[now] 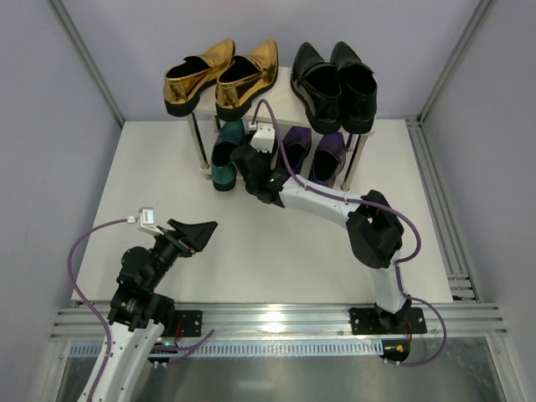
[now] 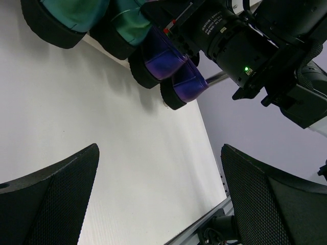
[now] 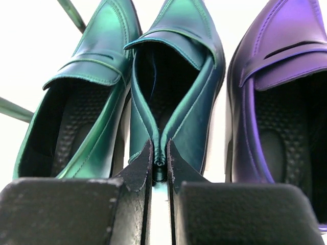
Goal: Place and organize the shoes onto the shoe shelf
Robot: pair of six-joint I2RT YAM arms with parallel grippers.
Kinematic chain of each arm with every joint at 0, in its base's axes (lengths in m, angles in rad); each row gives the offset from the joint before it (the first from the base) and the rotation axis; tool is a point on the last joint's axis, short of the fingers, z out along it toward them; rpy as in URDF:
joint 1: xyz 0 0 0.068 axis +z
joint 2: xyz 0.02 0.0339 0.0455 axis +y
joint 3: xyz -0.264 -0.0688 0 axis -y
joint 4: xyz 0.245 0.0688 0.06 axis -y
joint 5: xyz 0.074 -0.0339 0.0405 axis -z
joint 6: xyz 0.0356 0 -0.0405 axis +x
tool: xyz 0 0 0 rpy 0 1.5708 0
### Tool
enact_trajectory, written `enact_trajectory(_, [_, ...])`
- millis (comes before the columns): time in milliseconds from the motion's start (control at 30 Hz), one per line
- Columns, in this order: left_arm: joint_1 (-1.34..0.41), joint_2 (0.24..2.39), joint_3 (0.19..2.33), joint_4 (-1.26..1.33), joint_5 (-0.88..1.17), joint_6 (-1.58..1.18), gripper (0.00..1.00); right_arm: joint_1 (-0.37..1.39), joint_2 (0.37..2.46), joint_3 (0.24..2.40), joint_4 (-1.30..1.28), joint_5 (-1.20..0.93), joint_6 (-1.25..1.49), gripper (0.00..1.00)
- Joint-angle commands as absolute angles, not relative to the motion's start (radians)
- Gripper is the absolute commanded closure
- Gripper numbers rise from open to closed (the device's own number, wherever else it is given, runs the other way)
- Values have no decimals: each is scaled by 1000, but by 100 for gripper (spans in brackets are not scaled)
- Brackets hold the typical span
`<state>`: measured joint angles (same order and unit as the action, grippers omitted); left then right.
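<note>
Four pairs at shoe shelf (image 1: 283, 90): gold pair (image 1: 222, 75) and black pair (image 1: 337, 84) on top board, heels toward arms. Teal pair (image 1: 224, 157) and purple pair (image 1: 328, 155) side by side beneath it. Right gripper (image 3: 159, 164) pinches heel wall of inner teal shoe (image 3: 173, 76), fingers nearly together on it, just beside purple pair. Left gripper (image 1: 197, 233) spread wide, holding nothing, above table (image 1: 276, 251), well apart from shelf.
</note>
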<state>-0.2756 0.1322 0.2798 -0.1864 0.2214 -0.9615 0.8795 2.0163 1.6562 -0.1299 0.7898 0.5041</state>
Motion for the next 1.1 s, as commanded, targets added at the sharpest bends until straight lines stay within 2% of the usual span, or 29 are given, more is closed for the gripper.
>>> enact_trajectory(0, [-275,127,314,-184,216,-946,0,890,1985,1634,-5,730,529,96])
enact_trajectory(500, [-276,138,291,-158,209,-954,0,965,1934,1537,98,657,492,96])
enact_trajectory(1067, [-275,120,287,-172,190,-957,0,976,2003,1698,87,569,515,96])
